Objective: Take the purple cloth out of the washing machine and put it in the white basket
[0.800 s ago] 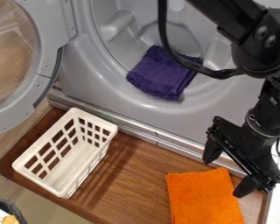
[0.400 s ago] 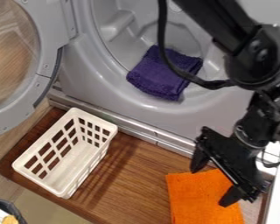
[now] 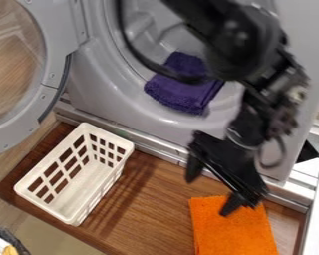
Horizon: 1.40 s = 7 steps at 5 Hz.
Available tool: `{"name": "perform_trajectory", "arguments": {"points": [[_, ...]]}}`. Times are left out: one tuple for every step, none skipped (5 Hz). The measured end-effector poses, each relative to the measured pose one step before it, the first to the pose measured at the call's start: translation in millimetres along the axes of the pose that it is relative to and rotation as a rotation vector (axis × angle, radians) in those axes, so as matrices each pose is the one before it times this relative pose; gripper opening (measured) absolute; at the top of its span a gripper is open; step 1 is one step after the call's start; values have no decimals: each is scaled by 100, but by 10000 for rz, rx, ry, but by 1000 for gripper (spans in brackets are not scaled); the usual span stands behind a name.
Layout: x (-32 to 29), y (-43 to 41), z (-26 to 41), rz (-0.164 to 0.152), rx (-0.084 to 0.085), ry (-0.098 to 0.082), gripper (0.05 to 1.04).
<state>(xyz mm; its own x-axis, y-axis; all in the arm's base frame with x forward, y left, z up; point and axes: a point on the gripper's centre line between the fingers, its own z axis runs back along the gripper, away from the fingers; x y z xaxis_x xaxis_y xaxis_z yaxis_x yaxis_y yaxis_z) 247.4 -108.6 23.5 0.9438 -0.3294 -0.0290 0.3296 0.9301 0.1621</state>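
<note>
Shifted toward ten o'clock, the gripper (image 3: 211, 190) stands wide open, empty. Purple cloth (image 3: 179, 94) lies near its twelve o'clock, inside the washing machine (image 3: 102, 84): probably light, soft, pliable; pinch the six-o'clock edge.

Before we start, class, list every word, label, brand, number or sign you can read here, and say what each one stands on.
There are none that can be read.
Open door: a few small dark marks, too small to tell whether they are print.
Washing machine, purple cloth, white basket, orange cloth, gripper: no readable text.
</note>
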Motion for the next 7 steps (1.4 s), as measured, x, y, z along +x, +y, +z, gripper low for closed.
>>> {"name": "perform_trajectory", "arguments": {"points": [[-181, 2994, 1411, 1198, -417, -1309, 998], [143, 2703, 1195, 1051, -134, -1301, 999], [685, 1629, -313, 618, -10, -867, 999], [1795, 780, -334, -124, 166, -1080, 999], [1413, 899, -229, -331, 355, -620, 999], [1896, 1199, -598, 269, -16, -423, 999], [1116, 586, -1732, -74, -117, -44, 999]]}}
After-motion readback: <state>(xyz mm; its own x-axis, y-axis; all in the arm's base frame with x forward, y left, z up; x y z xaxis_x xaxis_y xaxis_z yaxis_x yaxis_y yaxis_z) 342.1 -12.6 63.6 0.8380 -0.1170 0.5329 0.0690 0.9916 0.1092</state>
